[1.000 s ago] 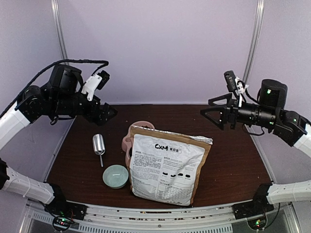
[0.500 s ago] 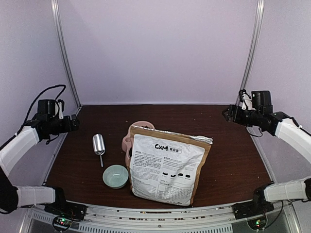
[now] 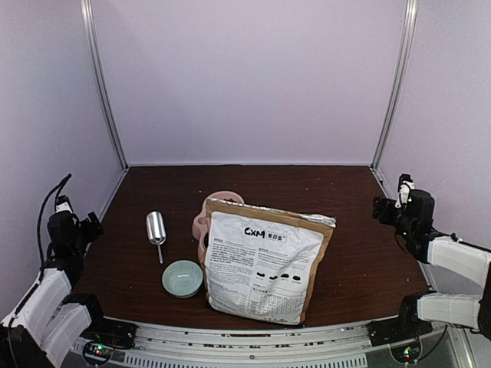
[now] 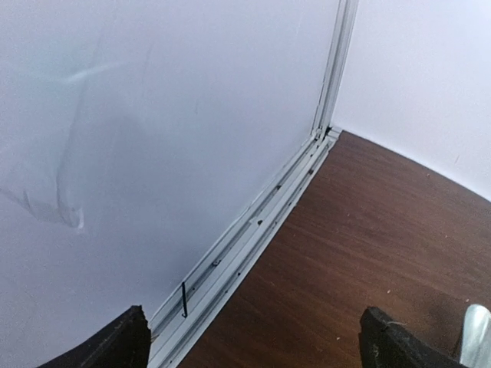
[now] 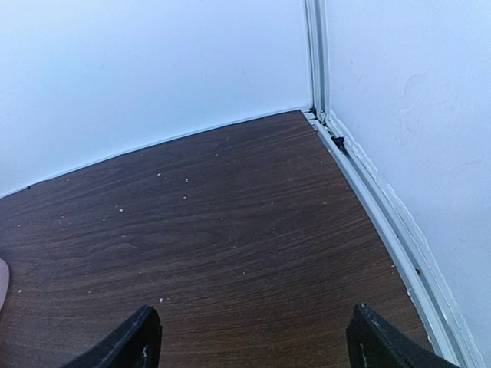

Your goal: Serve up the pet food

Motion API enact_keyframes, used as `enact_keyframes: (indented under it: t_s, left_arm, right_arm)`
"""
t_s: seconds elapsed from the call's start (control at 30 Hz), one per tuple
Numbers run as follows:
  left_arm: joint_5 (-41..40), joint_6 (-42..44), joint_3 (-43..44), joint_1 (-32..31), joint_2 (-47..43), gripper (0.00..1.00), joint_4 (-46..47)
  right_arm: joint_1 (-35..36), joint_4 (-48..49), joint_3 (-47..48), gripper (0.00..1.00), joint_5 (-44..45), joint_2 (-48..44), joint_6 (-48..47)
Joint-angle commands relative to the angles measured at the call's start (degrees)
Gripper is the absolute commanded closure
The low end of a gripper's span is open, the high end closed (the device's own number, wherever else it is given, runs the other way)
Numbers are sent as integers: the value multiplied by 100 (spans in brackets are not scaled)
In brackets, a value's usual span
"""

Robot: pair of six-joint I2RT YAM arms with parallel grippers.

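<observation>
Shows a large brown-and-white paper bag (image 3: 265,264) standing midway on a dark wooden table (image 3: 368,253), a pink double bowl (image 3: 201,222) peeking out behind its left side, a silver metal scoop (image 3: 156,228) and pale green round bowl (image 3: 182,277) just left. Places left hand (image 4: 257,337) and right hand (image 5: 257,333) at opposite table edges, both spread wide, gripping nothing. Gives no clear sight of the pet food, so cannot tell its place.
</observation>
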Motion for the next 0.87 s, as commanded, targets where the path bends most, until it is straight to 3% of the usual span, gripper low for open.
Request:
enact_keyframes:
  t_s: [0.0,0.17,0.4,0.5,0.83]
  left_arm:
    - [56,273,-552,14,346,2,2202]
    - [265,631,-613,-129,1422,2,3634]
    - [-28,1174,-58,-765,3040,2,4618]
    - [-283,1214,195,-849,3211,2,4304]
    - [-379,1170,287,-848,3268,2,4123]
  right_arm:
    - [-45,2238,-448,15,538,499,-329]
    - [-66,2914,-406,17,660,1140,-671]
    - [-96,4339,-783,16,659,1660,-841]
    - [-97,3753,-545,16,599,1602,-849]
    - [-97,3823,-506,16,610,1697,-862]
